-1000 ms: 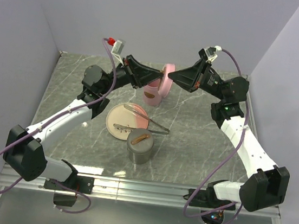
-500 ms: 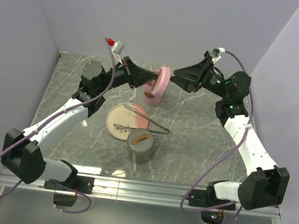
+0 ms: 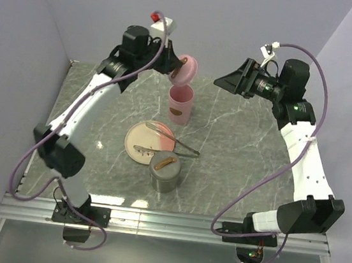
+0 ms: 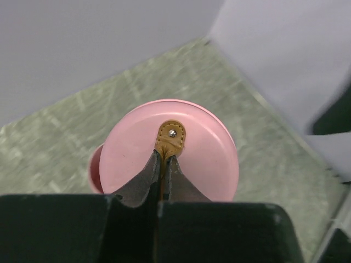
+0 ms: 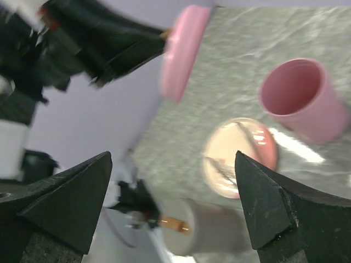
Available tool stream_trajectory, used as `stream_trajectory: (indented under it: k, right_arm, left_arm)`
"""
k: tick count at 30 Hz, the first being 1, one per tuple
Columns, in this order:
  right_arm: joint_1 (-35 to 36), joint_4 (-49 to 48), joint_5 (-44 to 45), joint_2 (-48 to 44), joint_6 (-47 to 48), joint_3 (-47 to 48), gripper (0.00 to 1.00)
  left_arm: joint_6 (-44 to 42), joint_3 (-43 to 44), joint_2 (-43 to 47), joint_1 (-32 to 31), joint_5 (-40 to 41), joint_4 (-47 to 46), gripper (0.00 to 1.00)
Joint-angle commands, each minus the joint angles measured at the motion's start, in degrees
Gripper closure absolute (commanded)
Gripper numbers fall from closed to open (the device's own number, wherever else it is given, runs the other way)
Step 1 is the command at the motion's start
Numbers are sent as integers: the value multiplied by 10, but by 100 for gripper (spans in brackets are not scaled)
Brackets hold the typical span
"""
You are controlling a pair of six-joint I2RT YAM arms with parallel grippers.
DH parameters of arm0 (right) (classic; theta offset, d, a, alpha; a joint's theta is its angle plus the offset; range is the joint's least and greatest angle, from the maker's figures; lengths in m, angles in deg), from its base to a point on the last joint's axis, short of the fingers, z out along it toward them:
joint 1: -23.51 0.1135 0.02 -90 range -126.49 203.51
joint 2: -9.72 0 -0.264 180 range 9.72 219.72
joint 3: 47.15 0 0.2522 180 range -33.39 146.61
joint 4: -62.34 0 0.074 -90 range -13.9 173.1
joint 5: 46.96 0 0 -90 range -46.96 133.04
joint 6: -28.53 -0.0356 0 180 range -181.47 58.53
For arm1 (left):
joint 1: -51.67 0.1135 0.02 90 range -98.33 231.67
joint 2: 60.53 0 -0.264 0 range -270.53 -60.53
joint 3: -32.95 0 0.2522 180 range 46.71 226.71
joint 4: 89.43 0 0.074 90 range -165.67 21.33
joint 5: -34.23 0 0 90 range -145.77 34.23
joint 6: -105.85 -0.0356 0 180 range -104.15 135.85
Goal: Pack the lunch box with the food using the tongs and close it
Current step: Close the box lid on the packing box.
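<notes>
The lunch box is a pink cup [image 3: 180, 104] [image 5: 304, 98] standing open behind the plate. Its round pink lid [image 3: 185, 70] [image 4: 170, 150] [image 5: 185, 49] hangs tilted in the air above it. My left gripper [image 3: 173, 64] [image 4: 163, 158] is shut on the lid's tan leather tab [image 4: 170, 136]. My right gripper [image 3: 224, 83] [image 5: 173, 203] is open and holds nothing, off to the right of the lid. The silver tongs [image 3: 180, 146] [image 5: 225, 170] lie in a V across the plate [image 3: 138, 138]. I cannot make out the food.
A grey canister [image 3: 165, 174] [image 5: 203, 227] with a brown handle on its lid stands just in front of the plate. Walls close in the grey marble table [image 3: 237, 158] on the left, back and right.
My left arm has moved the pink lid sideways and a little lower. My right gripper let go, opened wide and drew back to the right.
</notes>
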Motion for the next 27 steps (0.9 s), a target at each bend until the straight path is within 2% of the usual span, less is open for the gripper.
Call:
stream_trajectory:
  k: [1, 5, 12, 17, 23, 27]
  right_arm:
    - [-1, 126, 54, -7, 174, 48, 0]
    - [-2, 165, 88, -20, 228, 44, 0]
    - [-3, 186, 114, -37, 288, 38, 0]
    - [-3, 271, 145, 6, 342, 128, 0]
    - [-3, 310, 158, 9, 414, 154, 0]
    - [-3, 323, 168, 4, 427, 153, 0]
  left_arm:
    - [-98, 83, -73, -1, 80, 170, 99]
    - [-130, 140, -130, -1, 145, 188, 100]
    - [-204, 221, -206, -15, 203, 215, 100]
    - [-239, 240, -223, -44, 204, 225, 100]
    - [-234, 229, -240, -46, 169, 231, 100]
    - [-228, 240, -257, -47, 159, 234, 100]
